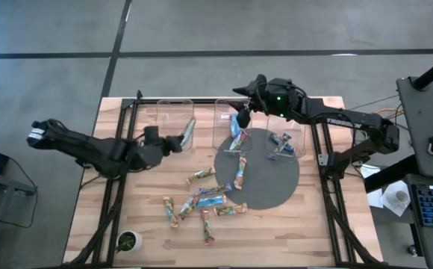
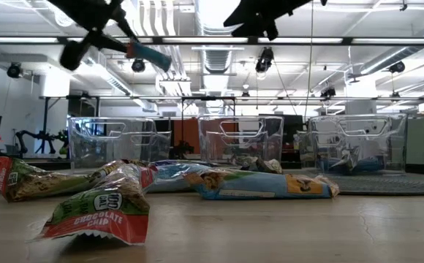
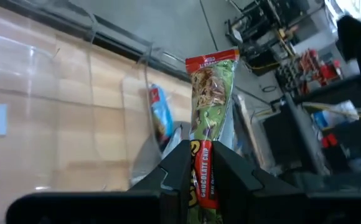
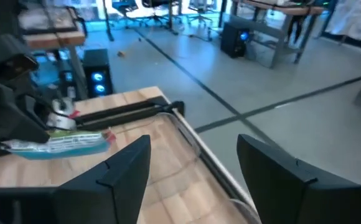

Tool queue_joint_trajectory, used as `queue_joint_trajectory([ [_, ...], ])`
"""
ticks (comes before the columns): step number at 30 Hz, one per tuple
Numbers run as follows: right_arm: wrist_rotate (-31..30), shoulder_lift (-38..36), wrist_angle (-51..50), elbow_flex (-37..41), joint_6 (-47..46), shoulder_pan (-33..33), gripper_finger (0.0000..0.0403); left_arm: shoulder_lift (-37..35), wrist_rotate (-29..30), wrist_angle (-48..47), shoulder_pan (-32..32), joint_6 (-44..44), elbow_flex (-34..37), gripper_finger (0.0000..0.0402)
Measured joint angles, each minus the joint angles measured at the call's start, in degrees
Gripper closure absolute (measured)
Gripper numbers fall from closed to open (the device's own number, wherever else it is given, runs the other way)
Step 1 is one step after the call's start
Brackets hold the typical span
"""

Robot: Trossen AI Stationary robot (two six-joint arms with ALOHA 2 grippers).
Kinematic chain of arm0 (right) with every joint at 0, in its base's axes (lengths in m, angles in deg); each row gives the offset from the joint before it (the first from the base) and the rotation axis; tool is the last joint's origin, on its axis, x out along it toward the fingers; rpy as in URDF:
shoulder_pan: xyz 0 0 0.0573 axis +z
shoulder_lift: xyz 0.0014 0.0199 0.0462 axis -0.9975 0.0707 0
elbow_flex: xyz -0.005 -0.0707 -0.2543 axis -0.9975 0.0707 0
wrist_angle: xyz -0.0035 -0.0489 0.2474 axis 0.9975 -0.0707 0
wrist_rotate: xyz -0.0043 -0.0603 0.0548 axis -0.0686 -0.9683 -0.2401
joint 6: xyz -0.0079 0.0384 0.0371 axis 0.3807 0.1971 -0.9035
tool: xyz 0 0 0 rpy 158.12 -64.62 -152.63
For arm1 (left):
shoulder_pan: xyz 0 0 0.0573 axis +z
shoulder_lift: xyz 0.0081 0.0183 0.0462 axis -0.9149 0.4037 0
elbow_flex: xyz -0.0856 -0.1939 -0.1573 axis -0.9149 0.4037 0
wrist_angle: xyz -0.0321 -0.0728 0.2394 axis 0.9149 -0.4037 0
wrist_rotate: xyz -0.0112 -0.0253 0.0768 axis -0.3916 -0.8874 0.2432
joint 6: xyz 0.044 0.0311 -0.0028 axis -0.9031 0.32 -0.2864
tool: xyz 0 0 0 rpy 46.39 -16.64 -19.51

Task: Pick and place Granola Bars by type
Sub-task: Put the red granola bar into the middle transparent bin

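My left gripper [image 1: 178, 142] is lifted over the table, just near of the clear left bin [image 1: 175, 112], and is shut on a green bar with red ends [image 3: 211, 93]. My right gripper [image 4: 193, 162] is open with nothing between its fingers. It hovers over the clear middle bin [image 1: 230, 112]. A blue bar [image 1: 244, 118] shows at that bin, just below it. Several more bars [image 1: 210, 200] lie flat on the wood and on the grey round mat [image 1: 265, 175]. The clear right bin [image 1: 284, 142] holds blue bars. My left gripper pinches the green bar between its two fingers at its rear end [image 3: 204, 163]. The fingers lie along the bar. The bar is lifted clear of the table and sticks out ahead of the fingertips toward the left bin, its red far end [image 3: 213, 60] free.
Three clear bins stand in a row along the table's far side. A grey round mat lies at centre right. A small potted plant [image 1: 129, 240] sits at the near left corner. Black frame rails [image 1: 118, 179] run along both sides of the table.
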Motion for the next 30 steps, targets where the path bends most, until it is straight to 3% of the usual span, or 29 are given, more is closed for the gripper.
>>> queue_joint_trajectory([
  [10,-0.48,-1.93,-3.38,0.30,2.21,-0.23,0.0174,13.10,-13.19,24.01,12.55,-6.10,-0.18,0.0359],
  [15,-0.52,-4.11,-4.95,0.45,5.95,-0.49,0.0174,20.74,-14.70,25.28,15.00,-5.26,-3.31,0.0359],
  [20,-0.48,-5.92,-5.43,1.77,6.30,-1.23,0.0174,29.02,-20.36,25.21,16.92,-5.75,-9.08,0.0359],
  [25,-0.39,-7.17,-8.33,2.95,6.32,-1.41,0.0174,35.82,-20.96,25.33,18.43,-7.12,-15.04,0.0359],
  [30,-0.30,-9.41,-9.37,4.63,6.23,-1.38,0.0174,40.13,-21.11,22.88,18.73,-14.31,-20.34,0.0357],
])
